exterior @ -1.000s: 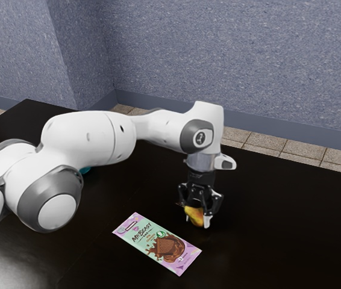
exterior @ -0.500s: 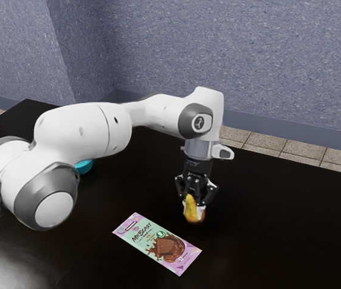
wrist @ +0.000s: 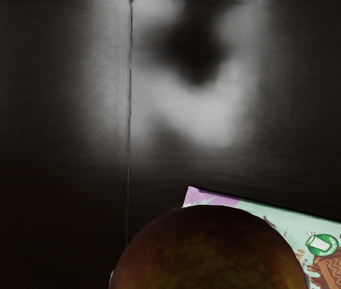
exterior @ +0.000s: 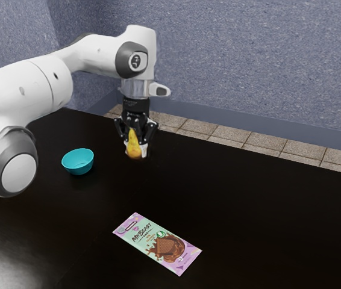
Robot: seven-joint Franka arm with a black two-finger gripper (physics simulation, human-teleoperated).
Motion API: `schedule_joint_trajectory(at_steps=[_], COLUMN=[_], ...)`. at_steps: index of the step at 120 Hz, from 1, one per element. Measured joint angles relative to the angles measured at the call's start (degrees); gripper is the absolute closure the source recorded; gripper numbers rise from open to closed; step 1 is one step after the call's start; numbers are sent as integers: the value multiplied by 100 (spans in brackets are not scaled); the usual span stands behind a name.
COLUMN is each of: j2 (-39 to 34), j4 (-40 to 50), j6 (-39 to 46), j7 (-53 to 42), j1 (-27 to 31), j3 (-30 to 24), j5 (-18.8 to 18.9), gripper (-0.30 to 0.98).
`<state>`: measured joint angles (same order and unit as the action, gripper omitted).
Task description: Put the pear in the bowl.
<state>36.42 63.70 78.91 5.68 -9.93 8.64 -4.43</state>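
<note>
Pear, one: yellow, ruddier toward its broad base; narrow end uppermost, nearly upright. Location: in the hand, apparently above the worktop, outside the bowl. In the wrist view its rounded, brownish side overlaps the packet.

Gripper, one, black: closed about the pear, a finger to either side, pointing downward.

Bowl, one: teal, upright on the worktop, mouth up; near the pear, toward the exterior view's left and a little nearer that camera.

Packet, one: chocolate bar in mint and lilac wrapper, lying flat, well apart from the bowl. No part in the task.

Arm, one: white and grey, entering from the exterior view's left.

Status: grasp complete; lift, by judgement, complete. Outstanding: carriage over the bowl, lowering, release. Caution: the bowl's mouth looks modest beside the fruit, so centring before release would guard against a rim strike.
</note>
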Motion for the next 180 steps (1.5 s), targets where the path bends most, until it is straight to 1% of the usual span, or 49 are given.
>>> schedule_joint_trajectory(at_steps=[12,25,39,52,66,90,112,126,140,157,160,169,172,180], j2=[-22,100,309,513,581,582,494,310,291,367,372,374,375,374], j4=[-47,-138,-241,-378,-298,159,678,1022,1016,777,765,745,742,737], j6=[135,498,1030,1524,1892,2175,2266,2313,2410,2531,2545,2566,2569,2566], j7=[-63,-172,-350,-565,-807,-1113,-1304,-1394,-1467,-1546,-1559,-1610,-1630,-1686], j1=[430,745,1027,1254,1444,1646,1643,1622,1619,1636,1636,1630,1625,1619], j3=[66,293,523,576,635,669,673,672,672,661,660,654,653,653], j5=[254,434,519,557,590,642,741,781,786,779,772,695,656,559], gripper=[78,78,78,78,78,77,77,77,77,77,76,61,58,46])
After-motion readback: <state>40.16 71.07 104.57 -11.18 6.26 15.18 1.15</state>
